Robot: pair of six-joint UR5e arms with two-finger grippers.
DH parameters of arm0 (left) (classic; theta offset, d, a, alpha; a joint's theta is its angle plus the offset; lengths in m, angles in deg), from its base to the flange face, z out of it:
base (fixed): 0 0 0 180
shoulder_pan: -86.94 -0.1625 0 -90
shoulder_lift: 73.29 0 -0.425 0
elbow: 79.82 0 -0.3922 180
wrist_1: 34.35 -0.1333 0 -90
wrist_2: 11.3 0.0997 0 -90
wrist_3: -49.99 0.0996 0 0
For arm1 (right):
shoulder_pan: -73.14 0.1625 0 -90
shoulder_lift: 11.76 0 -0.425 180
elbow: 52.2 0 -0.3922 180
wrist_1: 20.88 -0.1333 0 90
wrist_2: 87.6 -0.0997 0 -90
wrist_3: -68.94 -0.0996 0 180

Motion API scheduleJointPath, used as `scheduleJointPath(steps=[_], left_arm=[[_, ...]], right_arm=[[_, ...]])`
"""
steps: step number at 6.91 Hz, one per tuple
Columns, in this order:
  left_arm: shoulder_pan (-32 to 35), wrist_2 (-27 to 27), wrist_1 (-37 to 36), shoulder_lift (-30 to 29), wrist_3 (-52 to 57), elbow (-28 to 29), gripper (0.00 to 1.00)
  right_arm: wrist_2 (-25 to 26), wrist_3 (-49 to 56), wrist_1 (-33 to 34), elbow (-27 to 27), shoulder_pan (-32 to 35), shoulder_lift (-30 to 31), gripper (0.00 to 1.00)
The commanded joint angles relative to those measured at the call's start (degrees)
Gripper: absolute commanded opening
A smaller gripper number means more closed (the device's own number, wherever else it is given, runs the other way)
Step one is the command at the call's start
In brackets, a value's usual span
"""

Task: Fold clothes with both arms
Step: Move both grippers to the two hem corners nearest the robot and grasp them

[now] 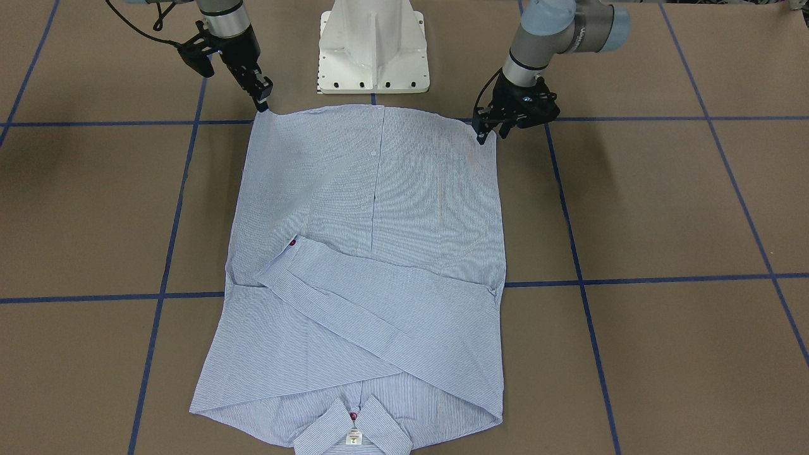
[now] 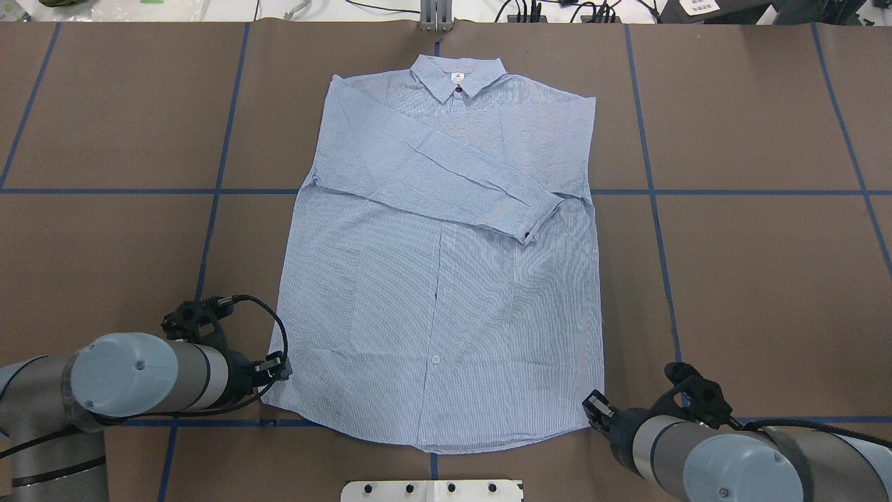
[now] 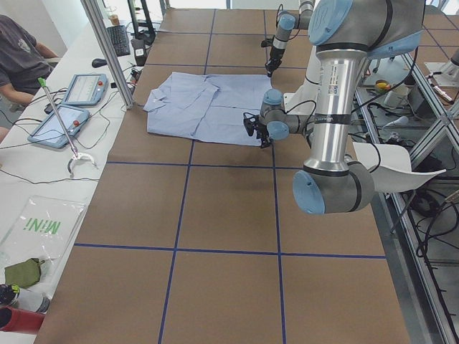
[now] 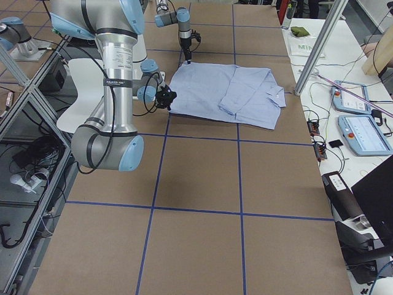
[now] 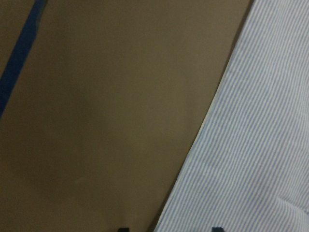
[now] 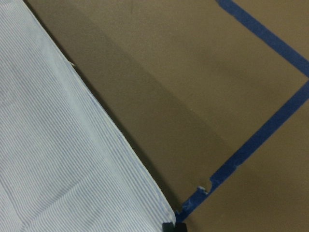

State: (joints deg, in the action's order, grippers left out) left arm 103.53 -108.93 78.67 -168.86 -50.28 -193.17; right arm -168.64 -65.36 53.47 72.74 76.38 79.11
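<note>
While the sleeves are lying crossed over the chest: the step in hand is looking like the hem-to-collar fold, with both arms setting up at the bottom corners
Shirt: light blue-and-white finely striped long-sleeved button-up shirt (image 2: 446, 300) is lying flat, buttoned front up, on the brown paper-covered table with blue tape grid (image 2: 752, 279)
Orientation: pointed collar (image 2: 456, 73) is facing away from the robot; curved hem (image 2: 446, 440) is sitting just in front of the white pedestal base (image 2: 432, 490)
Sleeve: the top sleeve is running diagonally across the chest, its cuff with a red button (image 2: 535, 222) ending near the shirt's own left side
Left gripper: black two-finger left gripper (image 1: 492, 134) is sitting at the hem corner on the robot's left; its wrist view is showing two fingertips (image 5: 217, 229) spread apart with the shirt's edge running between them, so the claw is standing wide, not closed on cloth yet
Right gripper: black two-finger right gripper (image 1: 262, 101) is touching the opposite hem corner with its tip; it is looking narrow from the front, but I cannot tell whether it is pinching cloth or just resting there
Progress: judging roughly midway, sleeves in, body not yet folded
Next move: it is calling for both claws gripping their corners, then lifting together and carrying the hem toward the collar
Watch: the two corners should be travelling level, or the fold line is going skew and the loose sleeve is dragging
</note>
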Motion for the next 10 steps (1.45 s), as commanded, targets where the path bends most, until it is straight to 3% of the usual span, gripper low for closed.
scheduleJointPath(steps=[1,3,5,8,9,10], left_arm=[[-0.07,-0.02,0.00,0.03,-0.02,0.06,0.54],[-0.07,-0.02,0.00,0.12,-0.02,-0.02,0.37],[-0.51,-0.02,0.00,0.12,-0.28,-0.02,0.35],[-1.12,0.07,-0.18,0.47,-0.29,-0.29,0.43],[-1.56,0.07,-0.09,0.47,-0.37,-0.37,0.42],[-1.56,0.07,-0.09,0.47,-0.37,-0.55,0.31]], right_arm=[[0.01,0.00,0.00,0.04,0.01,0.00,0.00],[0.01,0.00,0.00,0.13,0.01,0.00,0.00],[0.01,0.00,0.00,0.04,0.01,-0.09,0.00],[0.10,0.00,0.00,0.13,0.01,-0.09,0.00],[0.18,0.00,0.00,0.13,0.10,-0.17,0.00],[0.19,0.00,0.00,0.13,0.10,-0.18,0.00]])
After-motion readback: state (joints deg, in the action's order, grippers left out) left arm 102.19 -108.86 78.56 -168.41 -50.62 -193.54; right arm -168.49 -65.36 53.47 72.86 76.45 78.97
